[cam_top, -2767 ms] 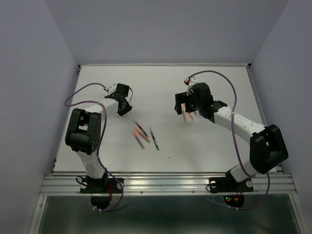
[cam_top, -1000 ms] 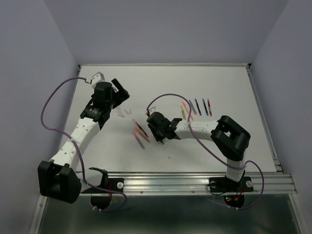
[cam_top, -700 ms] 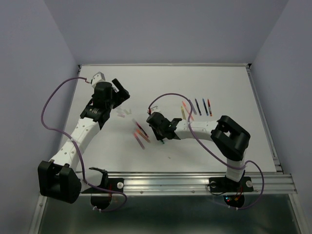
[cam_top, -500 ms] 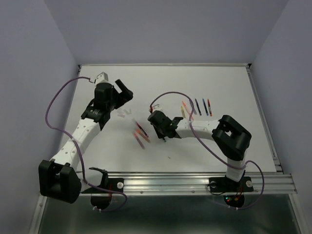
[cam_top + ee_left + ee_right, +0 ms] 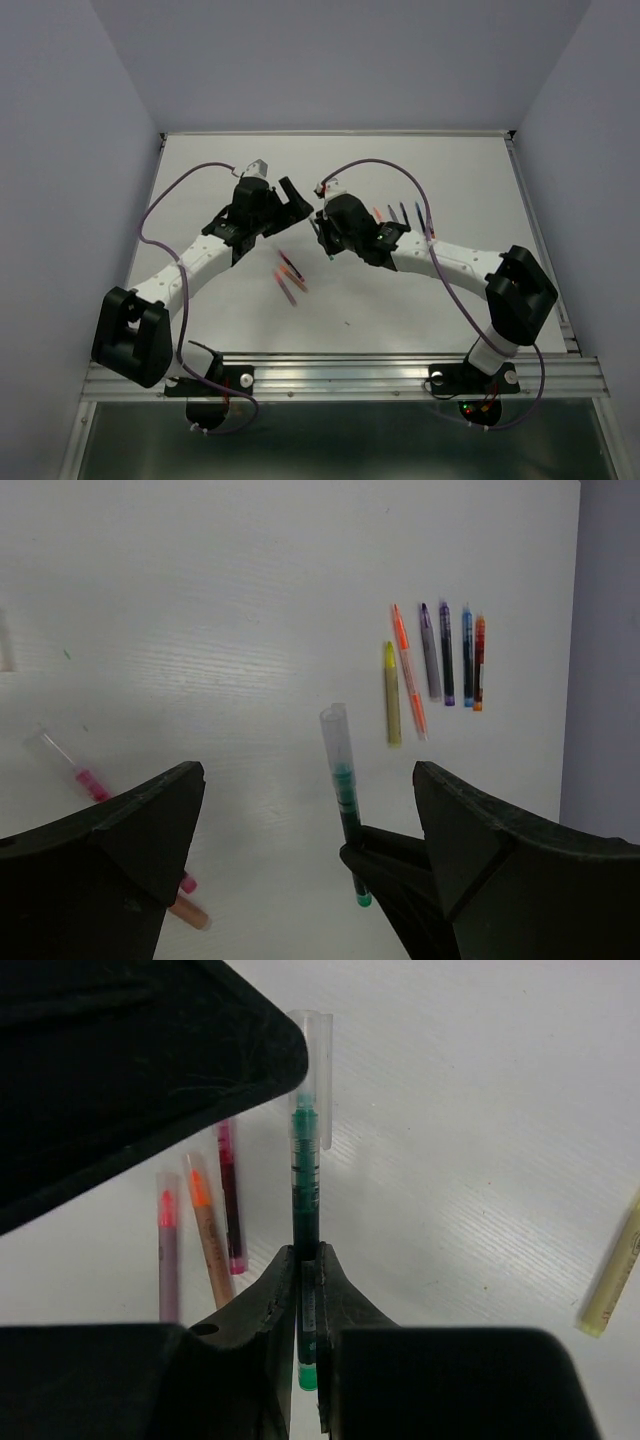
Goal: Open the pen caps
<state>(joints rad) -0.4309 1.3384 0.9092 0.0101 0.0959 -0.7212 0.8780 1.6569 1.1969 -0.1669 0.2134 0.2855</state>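
Ready for uncapping
The right claw (image 5: 304,1260) pinches the green pen (image 5: 304,1175) above the counter (image 5: 200,630), clear cap (image 5: 336,735) toward the spread left claw (image 5: 307,780); better to close on the cap only, then pull straight along the pen

Right end effector (image 5: 303,1260) has clamped onto the green pen (image 5: 304,1170), lifted it off the table (image 5: 450,300) and carried it farther, toward centre. Left end effector (image 5: 293,203) has swung right to meet it, jaws wide apart.
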